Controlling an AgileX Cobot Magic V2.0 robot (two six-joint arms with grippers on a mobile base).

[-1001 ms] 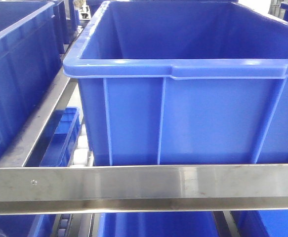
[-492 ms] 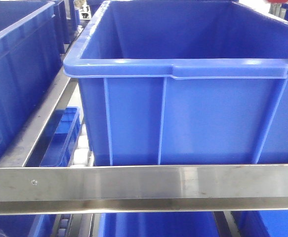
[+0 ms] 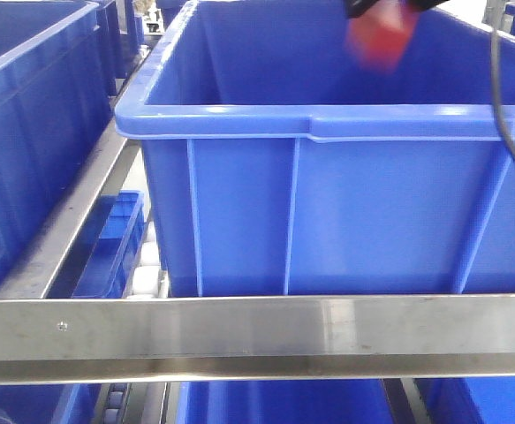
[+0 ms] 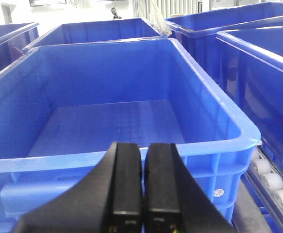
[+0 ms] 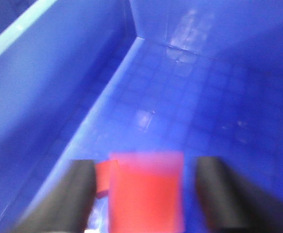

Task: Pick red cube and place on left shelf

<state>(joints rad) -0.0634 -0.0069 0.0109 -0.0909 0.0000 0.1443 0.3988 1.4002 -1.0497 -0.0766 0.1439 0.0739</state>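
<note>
The red cube (image 3: pixel 382 40) shows blurred at the top of the front view, over the large blue bin (image 3: pixel 328 124). My right gripper (image 3: pixel 390 7) is just above it at the frame's top edge. In the right wrist view the cube (image 5: pixel 146 194) sits between the spread black fingers (image 5: pixel 80 189) of my right gripper (image 5: pixel 146 165), with a gap on each side. A smaller red piece (image 5: pixel 102 179) shows beside the left finger. My left gripper (image 4: pixel 143 148) is shut and empty, hovering over the near rim of a blue bin (image 4: pixel 44 165).
Blue bins stand all around on a steel roller rack (image 3: pixel 257 327). Another bin (image 3: pixel 27 132) is at the left. A black cable (image 3: pixel 497 79) hangs at the right. White rollers (image 4: pixel 270 182) show beside the left bin.
The red cube and my right gripper have come in from the upper right to above the big bin's interior. The cube is blurred with motion. The left gripper view has no earlier frame.
</note>
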